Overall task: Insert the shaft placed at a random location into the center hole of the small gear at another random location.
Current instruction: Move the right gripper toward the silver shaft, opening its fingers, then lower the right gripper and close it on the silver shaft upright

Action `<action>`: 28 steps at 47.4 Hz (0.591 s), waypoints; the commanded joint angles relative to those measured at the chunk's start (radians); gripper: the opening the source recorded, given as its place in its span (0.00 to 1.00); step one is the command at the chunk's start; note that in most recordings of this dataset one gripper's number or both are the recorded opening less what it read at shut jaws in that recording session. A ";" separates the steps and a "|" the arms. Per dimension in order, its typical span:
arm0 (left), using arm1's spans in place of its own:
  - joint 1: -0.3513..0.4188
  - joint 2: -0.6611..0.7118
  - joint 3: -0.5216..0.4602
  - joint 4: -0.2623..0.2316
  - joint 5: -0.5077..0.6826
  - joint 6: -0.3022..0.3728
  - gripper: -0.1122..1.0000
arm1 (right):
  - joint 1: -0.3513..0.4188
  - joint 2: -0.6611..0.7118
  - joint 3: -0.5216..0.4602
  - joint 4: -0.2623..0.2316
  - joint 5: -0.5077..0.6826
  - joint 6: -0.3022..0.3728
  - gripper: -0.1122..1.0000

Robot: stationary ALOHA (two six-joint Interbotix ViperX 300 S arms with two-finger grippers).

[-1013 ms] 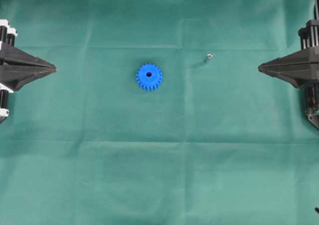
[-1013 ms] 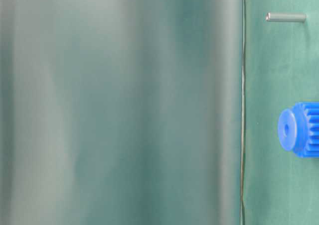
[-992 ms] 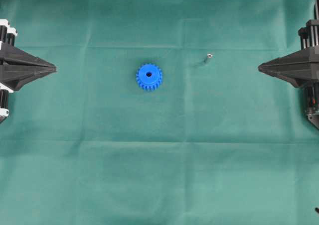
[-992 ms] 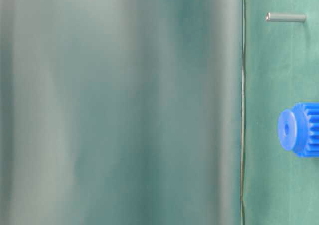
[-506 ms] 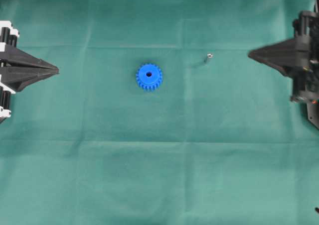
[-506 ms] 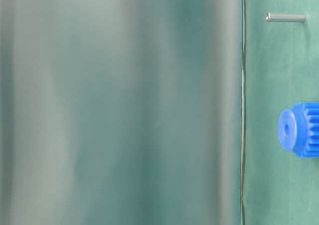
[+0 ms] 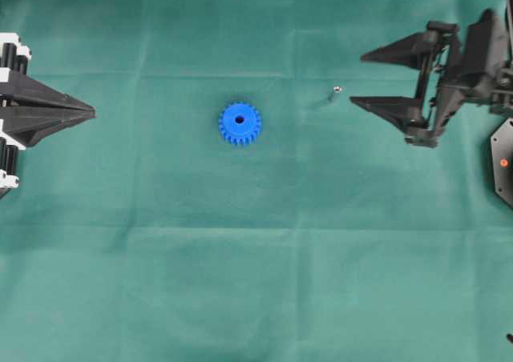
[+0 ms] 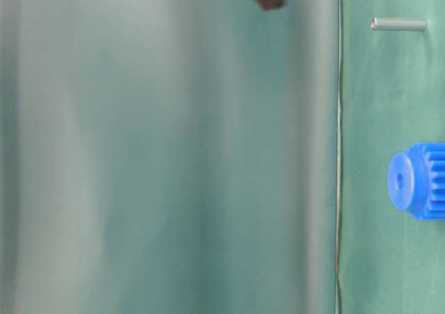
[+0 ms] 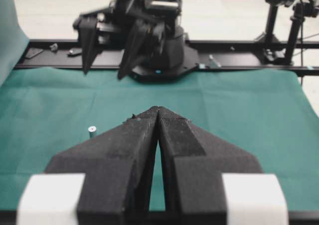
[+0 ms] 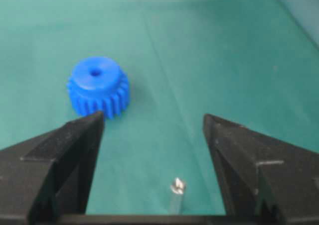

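Two wide-spread, empty jaws of the right gripper (image 7: 357, 79) face the shaft (image 7: 333, 94), which stands upright just ahead of their tips toward the cloth's (image 7: 256, 282) right edge, nothing between, the small gear (image 7: 240, 123) mid-cloth beyond, the left gripper (image 7: 90, 114) shut and well apart.

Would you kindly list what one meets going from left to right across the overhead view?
Left gripper → small gear → shaft → right gripper
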 commanded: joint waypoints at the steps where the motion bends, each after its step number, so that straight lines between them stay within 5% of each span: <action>1: 0.005 0.008 -0.023 0.000 -0.008 -0.002 0.10 | -0.017 0.072 -0.002 0.008 -0.095 -0.015 0.84; 28: 0.006 0.009 -0.017 0.002 0.000 -0.002 0.10 | -0.044 0.430 -0.066 0.052 -0.264 -0.015 0.83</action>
